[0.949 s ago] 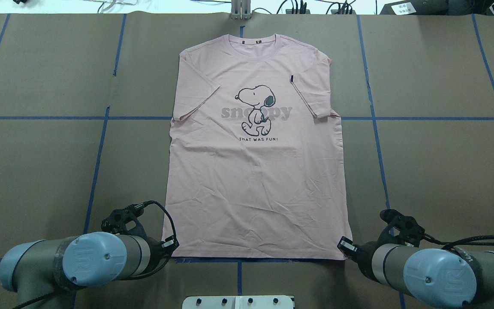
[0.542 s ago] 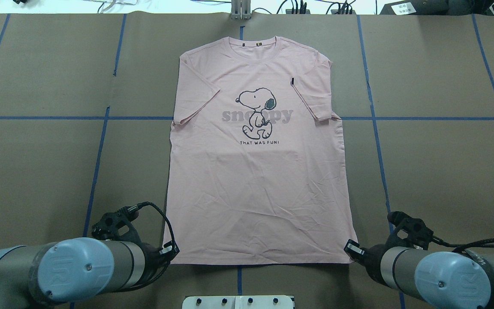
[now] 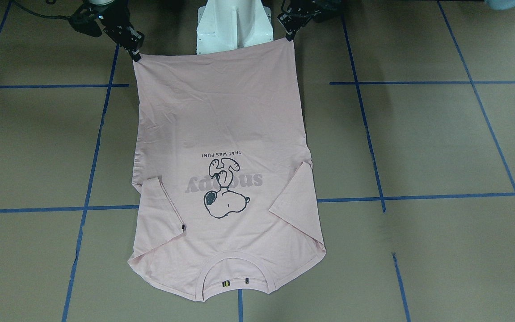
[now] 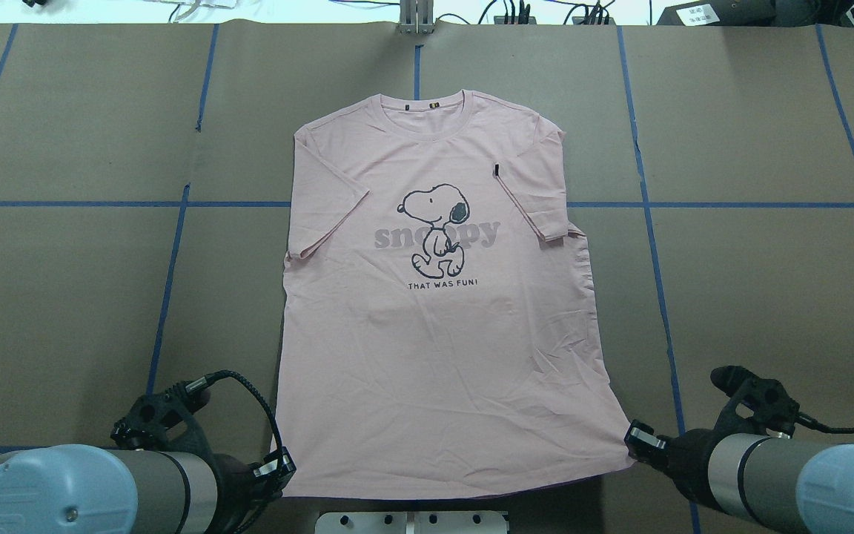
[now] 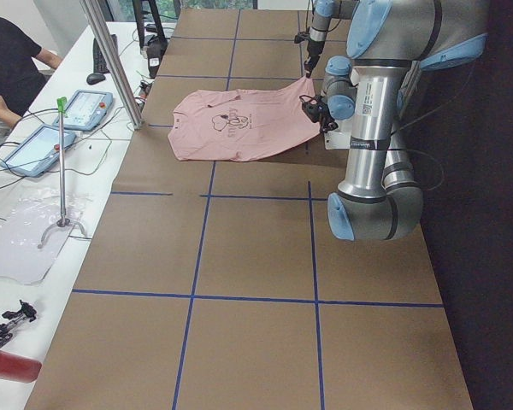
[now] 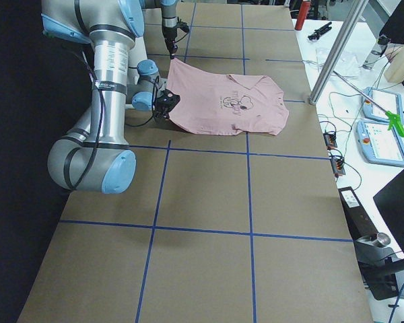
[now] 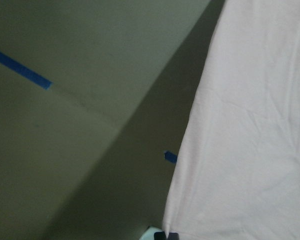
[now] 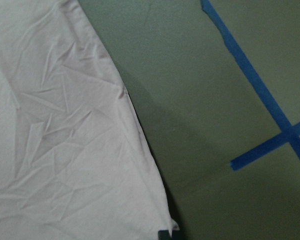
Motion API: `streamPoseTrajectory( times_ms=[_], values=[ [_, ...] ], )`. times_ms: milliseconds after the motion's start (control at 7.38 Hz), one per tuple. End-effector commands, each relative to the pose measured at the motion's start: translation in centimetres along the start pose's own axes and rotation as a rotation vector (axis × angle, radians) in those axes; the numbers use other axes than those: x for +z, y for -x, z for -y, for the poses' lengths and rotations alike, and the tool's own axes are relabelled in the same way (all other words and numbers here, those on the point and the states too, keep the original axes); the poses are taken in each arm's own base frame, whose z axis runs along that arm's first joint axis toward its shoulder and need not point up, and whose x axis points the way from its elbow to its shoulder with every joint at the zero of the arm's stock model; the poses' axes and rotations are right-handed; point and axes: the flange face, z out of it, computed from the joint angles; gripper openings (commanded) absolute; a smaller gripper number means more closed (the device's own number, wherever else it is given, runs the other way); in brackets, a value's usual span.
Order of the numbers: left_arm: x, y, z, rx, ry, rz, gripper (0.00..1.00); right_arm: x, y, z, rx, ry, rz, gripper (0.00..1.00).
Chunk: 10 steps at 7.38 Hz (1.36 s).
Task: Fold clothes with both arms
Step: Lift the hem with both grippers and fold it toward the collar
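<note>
Pink shirt [image 4: 434,356] lying print side up on the brown table [image 4: 768,297], collar [image 4: 427,119] toward the far edge and hem toward the robot. The overhead view shows the left gripper [image 4: 276,469] at the hem's left corner and the right gripper [image 4: 638,437] at its right corner. Each pinches the fabric with its fingers pressed together. The same view shows both sleeves folded inward over the chest, beside the dog print [image 4: 434,230], with a small black tag [image 4: 496,170] on the right one. The front-facing view, which mirrors the sides, adds that the hem runs in a nearly straight line from gripper to gripper in front of the white base [image 3: 233,22]. Only the two side views show height: the hem end is raised off the table at the grippers, while the collar end rests flat. The wrist views show the shirt's edge casting a shadow on the table below. Only a dark sliver of fingertip [image 8: 164,234] shows at the bottom edge, so the pinch there appears closed on the corner but is poorly seen. Blue tape [image 4: 167,282] marks a grid on the table. The left side view alone shows a person [image 5: 4,60] at an adjoining white bench.
</note>
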Motion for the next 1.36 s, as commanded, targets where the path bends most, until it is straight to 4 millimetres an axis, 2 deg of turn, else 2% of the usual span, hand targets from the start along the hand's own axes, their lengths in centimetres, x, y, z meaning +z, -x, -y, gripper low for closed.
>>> streamPoseTrajectory(
  times_ms=[0, 136, 271, 407, 678, 813, 1084, 1220],
  values=[
    [-1.0, -1.3, 4.1, -0.024, -0.08, -0.02, 0.0, -1.1, 3.4, 3.7, -0.017, -0.067, 0.083, 0.0],
    [-2.7, -3.6, 7.5, 0.038, -0.143, -0.07, 0.0, 0.1, 6.2, 5.6, -0.052, -0.115, 0.112, 0.0],
    [-2.5, -5.6, 11.3, 0.081, -0.22, -0.068, 0.0, 2.3, 9.1, 8.5, -0.049, -0.167, 0.118, 0.0],
    [-1.3, -6.9, 14.6, 0.095, -0.277, -0.044, 0.0, 3.3, 11.8, 11.9, -0.083, -0.192, 0.092, 0.0],
    [-0.5, -10.7, 20.5, 0.124, -0.365, -0.036, 0.0, 5.4, 15.6, 19.2, -0.15, -0.268, 0.032, 0.0],
    [1.1, -11.8, 23.4, 0.111, -0.398, -0.056, 0.0, 6.1, 18.4, 23.1, -0.141, -0.294, 0.018, 0.0],
    [2.3, -14.4, 29.3, 0.124, -0.543, -0.07, 0.0, 8.1, 23.4, 29.9, -0.182, -0.35, -0.036, 0.0],
    [4.4, -16.3, 31.1, 0.122, -0.562, -0.083, 0.0, 10.1, 25.1, 31.3, -0.193, -0.355, -0.074, 0.0]
  ],
)
